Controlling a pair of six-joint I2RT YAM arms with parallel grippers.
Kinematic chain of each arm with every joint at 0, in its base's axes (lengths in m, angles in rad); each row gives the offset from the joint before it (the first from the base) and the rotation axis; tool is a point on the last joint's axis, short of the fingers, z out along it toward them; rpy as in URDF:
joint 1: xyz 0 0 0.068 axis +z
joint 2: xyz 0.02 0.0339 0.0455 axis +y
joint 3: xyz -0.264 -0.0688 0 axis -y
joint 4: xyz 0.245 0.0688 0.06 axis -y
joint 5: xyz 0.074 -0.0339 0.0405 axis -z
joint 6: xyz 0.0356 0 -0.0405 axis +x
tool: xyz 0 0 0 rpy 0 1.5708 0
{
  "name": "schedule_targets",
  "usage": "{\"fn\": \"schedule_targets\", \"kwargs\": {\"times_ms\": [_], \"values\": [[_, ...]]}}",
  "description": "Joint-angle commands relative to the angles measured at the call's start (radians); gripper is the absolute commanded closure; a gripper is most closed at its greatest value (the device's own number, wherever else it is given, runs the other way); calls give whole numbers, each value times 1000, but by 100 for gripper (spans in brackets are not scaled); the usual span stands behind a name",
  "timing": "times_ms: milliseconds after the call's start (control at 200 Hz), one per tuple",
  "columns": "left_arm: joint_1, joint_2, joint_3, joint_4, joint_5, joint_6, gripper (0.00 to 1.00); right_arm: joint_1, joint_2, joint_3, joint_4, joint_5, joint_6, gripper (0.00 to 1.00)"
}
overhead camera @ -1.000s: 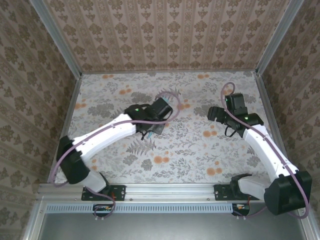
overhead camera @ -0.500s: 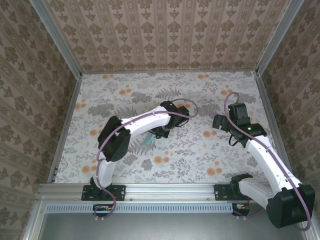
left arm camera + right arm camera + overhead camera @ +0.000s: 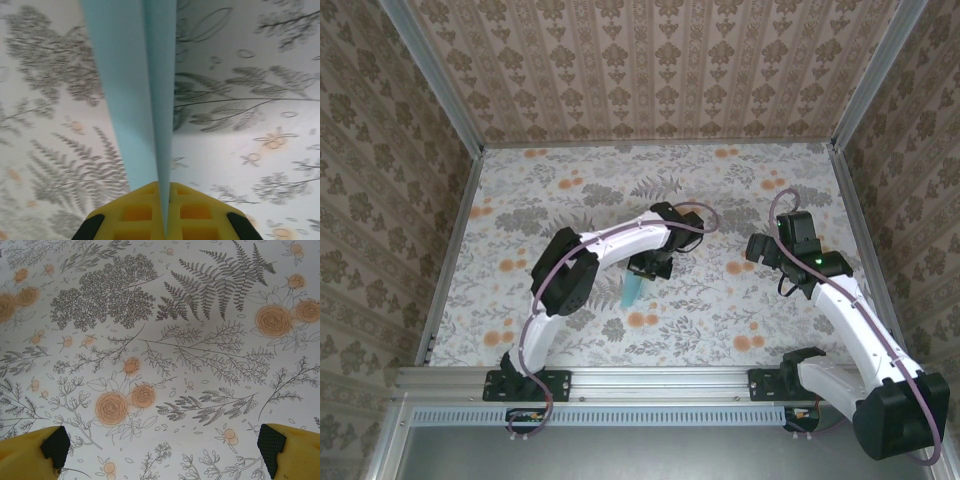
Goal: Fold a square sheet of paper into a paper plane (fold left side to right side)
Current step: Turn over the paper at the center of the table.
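Paper point(image 3: 633, 290), centre of the overhead frame: a cyan sheet being folded in half, pinched along its crease by the left gripper point(image 3: 165, 210) (yellow pads closed flat on the paper). Folding looks far from finished; more folds seem to remain before it is a plane. The paper is thin, matte and sharply creased. Right gripper point(image 3: 160, 450) is spread wide, holding nothing, over the floral-printed table point(image 3: 150, 315).
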Motion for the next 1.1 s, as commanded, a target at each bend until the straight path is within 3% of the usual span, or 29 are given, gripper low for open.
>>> {"fn": "schedule_targets", "kwargs": {"times_ms": [0, 245, 470, 685, 780, 935, 1095], "values": [[31, 19, 0, 88, 161, 18, 100, -6, -10, -13, 0, -32, 16, 0], [65, 1, -47, 218, 308, 17, 89, -8, 3, -17, 0, -72, 25, 0], [95, -78, -133, 347, 412, 32, 64, -6, 37, -15, 26, -183, 26, 0], [148, -246, -253, 540, 540, 65, 39, -6, 103, 1, 62, -320, 37, 0], [183, -316, -301, 590, 576, 84, 37, -6, 142, 11, 107, -406, 51, 2], [258, -414, -406, 640, 606, 110, 38, 16, 230, 27, 197, -549, 107, 19], [343, -461, -536, 709, 669, 108, 39, 98, 340, 66, 281, -575, 165, 34]]}}
